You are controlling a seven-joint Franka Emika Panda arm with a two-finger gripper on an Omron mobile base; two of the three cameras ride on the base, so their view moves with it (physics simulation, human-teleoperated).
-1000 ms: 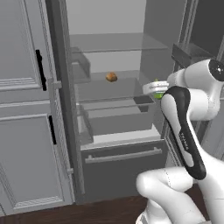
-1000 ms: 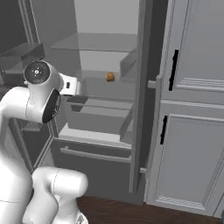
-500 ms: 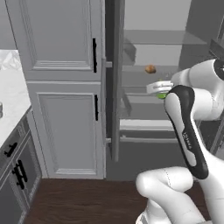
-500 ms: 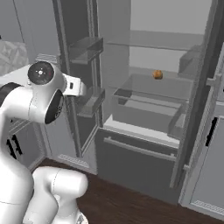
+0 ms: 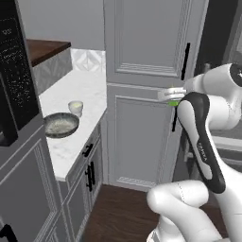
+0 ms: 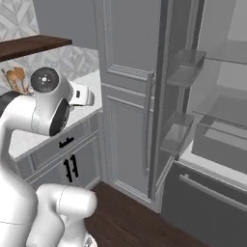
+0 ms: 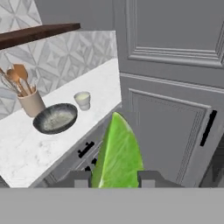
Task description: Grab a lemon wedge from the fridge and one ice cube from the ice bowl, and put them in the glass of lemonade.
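We have the lemon wedge [image 7: 117, 153] pinched tight between our two fingertips [image 7: 79, 178], its pointy tip sticking up in the hand view, and a bit of green peeks out at our gripper [image 5: 174, 101] in the left base view too. A moment ago we were looking straight into the fridge [image 6: 212, 120]; now our base has turned away, so the fridge sits off to our right with its door still open. In front of us now is the white counter [image 7: 26, 148]. On it sits the ice bowl [image 7: 55, 118], and just beside it a small pale glass [image 7: 82, 100], which we think holds the lemonade, with a crock of wooden spoons [image 7: 29, 101] close by. So the lemon part is going well; next we must get closer and drop the wedge in.
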